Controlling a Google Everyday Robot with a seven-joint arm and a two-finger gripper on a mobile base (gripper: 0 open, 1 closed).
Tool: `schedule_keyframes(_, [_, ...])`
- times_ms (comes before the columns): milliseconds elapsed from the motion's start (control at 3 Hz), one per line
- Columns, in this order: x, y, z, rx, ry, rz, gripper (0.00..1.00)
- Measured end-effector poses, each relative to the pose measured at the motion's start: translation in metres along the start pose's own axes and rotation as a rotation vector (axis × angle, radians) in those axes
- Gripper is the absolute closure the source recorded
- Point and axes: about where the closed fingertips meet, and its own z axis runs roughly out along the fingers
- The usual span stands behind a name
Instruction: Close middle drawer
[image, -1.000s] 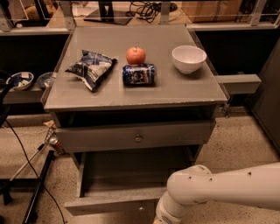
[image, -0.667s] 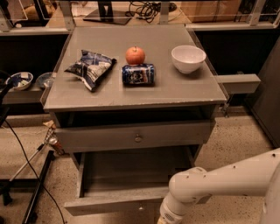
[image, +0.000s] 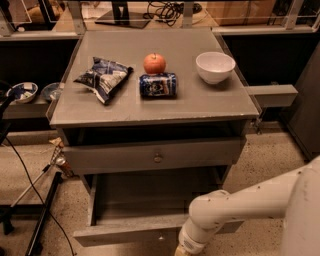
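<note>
The middle drawer (image: 125, 233) is pulled far out below the taller-fronted drawer (image: 150, 157), which has a small round knob. Its bare grey inside (image: 150, 197) shows from above, and its flat front faces me at the bottom of the view. Its knob is visible. My white arm (image: 240, 205) reaches in from the right. Its wrist lies over the drawer's front edge, right of centre. My gripper (image: 179, 251) hangs down in front of the drawer front and is cut off by the bottom edge of the view.
On the cabinet top (image: 210, 105) lie a chip bag (image: 104, 77), an apple (image: 154, 63), a blue can on its side (image: 158, 85) and a white bowl (image: 215, 67). A stand leg and cables (image: 40, 210) are on the floor at the left. Bowls (image: 22, 91) sit on a left shelf.
My forearm has swung upward on the right while the wrist stays at the drawer's front edge. The drawer has not visibly moved.
</note>
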Motion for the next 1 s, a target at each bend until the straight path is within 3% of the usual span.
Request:
schedule_keyframes(333, [-0.017,-0.012,0.009,-0.003,-0.031,0.024,1.00])
schedule_keyframes(667, [-0.041,-0.033,0.004,0.014,-0.108,0.043,1.00])
schedule_keyframes(1000, [-0.042,-0.033,0.004,0.015,-0.108,0.043,1.00])
